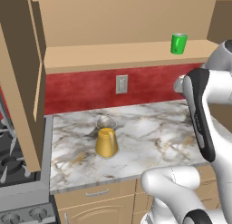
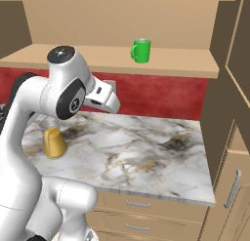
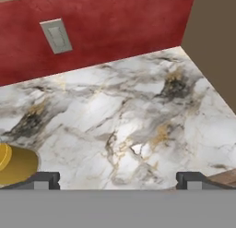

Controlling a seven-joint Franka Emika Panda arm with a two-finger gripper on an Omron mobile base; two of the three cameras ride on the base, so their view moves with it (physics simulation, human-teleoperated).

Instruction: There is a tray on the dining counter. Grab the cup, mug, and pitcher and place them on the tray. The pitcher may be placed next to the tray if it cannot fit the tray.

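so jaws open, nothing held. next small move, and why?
Probably swing the gripper toward the pitcher and line up on it. Its jaws stand wide and empty over bare marble, and the pitcher stands upright on that counter, at the left edge of the hand view. The mug sits up on the shelf, likely a longer reach.

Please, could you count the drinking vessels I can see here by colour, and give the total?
Green: 1, the mug on the wooden shelf.
Amber-yellow: 1, the pitcher on the marble top.
Clear: 1, the glass just behind the pitcher.
Total: 3.
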